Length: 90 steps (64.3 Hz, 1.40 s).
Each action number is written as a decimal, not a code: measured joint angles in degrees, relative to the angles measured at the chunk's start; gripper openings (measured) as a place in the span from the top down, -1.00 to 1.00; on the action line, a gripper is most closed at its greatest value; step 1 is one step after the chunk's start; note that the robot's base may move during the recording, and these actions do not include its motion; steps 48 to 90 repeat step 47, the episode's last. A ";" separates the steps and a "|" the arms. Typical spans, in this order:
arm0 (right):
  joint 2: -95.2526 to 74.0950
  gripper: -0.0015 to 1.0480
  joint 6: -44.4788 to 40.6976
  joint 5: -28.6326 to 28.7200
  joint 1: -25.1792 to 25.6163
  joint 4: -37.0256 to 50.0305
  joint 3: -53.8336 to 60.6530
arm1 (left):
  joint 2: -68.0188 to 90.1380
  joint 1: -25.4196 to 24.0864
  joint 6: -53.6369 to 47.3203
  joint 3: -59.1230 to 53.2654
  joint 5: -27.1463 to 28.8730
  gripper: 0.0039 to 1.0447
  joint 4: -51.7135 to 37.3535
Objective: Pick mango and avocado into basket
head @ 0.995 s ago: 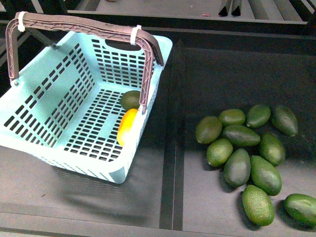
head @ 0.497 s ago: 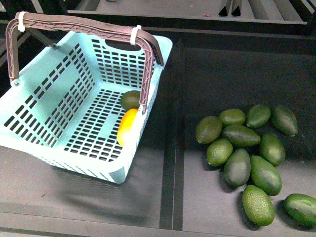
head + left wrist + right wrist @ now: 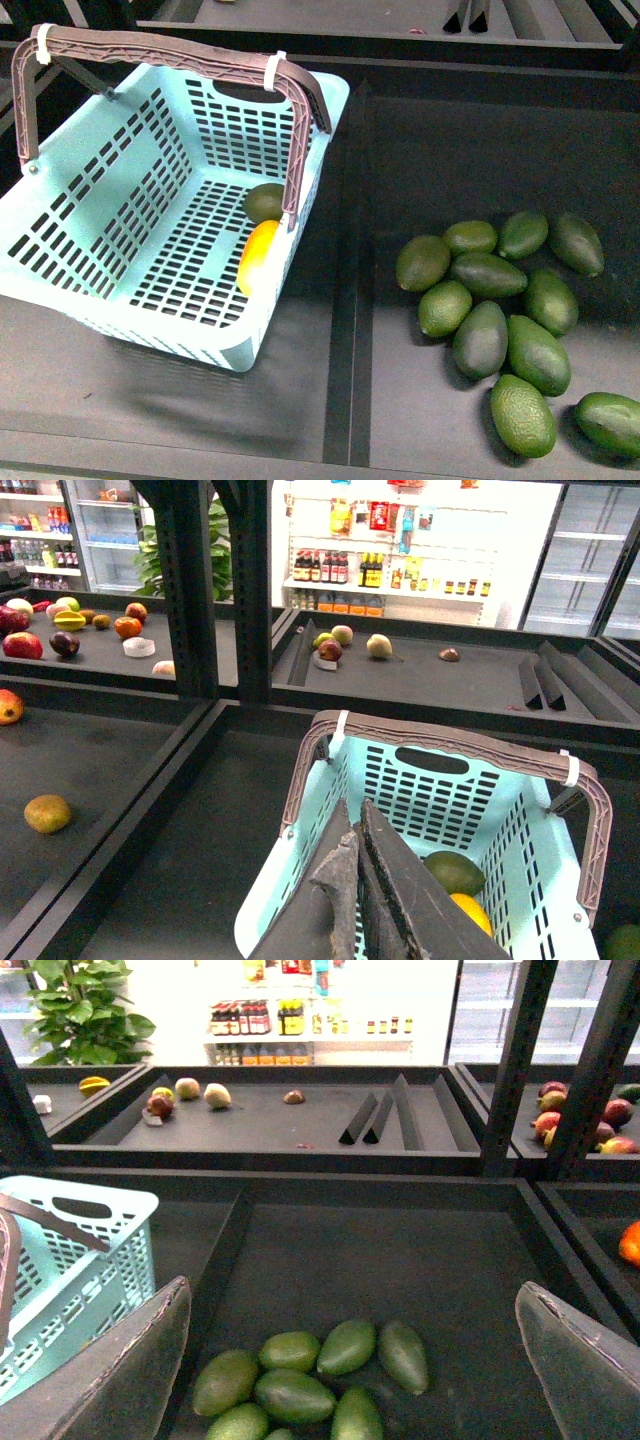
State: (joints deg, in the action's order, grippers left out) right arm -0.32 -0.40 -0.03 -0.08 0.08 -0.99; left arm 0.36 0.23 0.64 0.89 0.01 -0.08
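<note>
Front view, nearest first: loose avocados (image 3: 500, 320) lie heaped toward the worktop's near right corner. Left of the divider, the basket (image 3: 90, 210) already holds the mango (image 3: 258, 256) and, just behind and touching it, the avocado (image 3: 266, 202), both against its right wall under the brown handle (image 3: 180, 55). Both picks look done; what remains is probably only to keep the arms clear. Left gripper (image 3: 358, 880) is held back short of the basket, jaws pressed together, empty. Right gripper (image 3: 350, 1360) is spread wide but held back short of the heap, holding nothing.
</note>
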 joint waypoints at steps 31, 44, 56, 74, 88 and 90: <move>0.00 -0.83 -0.02 0.00 0.00 0.00 0.00 | 0.00 0.00 0.00 0.00 0.00 -0.62 0.00; 0.00 -0.83 -0.02 0.00 0.00 0.00 0.00 | 0.00 0.00 -0.07 0.00 0.00 -0.84 0.00; 0.00 -0.83 -0.02 0.00 0.00 0.00 0.00 | 0.00 0.00 -0.07 0.00 0.00 -0.84 0.00; 0.00 -0.83 -0.02 0.00 0.00 0.00 0.00 | 0.00 0.00 -0.07 0.00 0.00 -0.84 0.00; 0.00 -0.83 -0.02 0.00 0.00 0.00 0.00 | 0.00 0.00 -0.07 0.00 0.00 -0.84 0.00; 0.00 -0.83 -0.02 0.00 0.00 0.00 0.00 | 0.00 0.00 -0.07 0.00 0.00 -0.84 0.00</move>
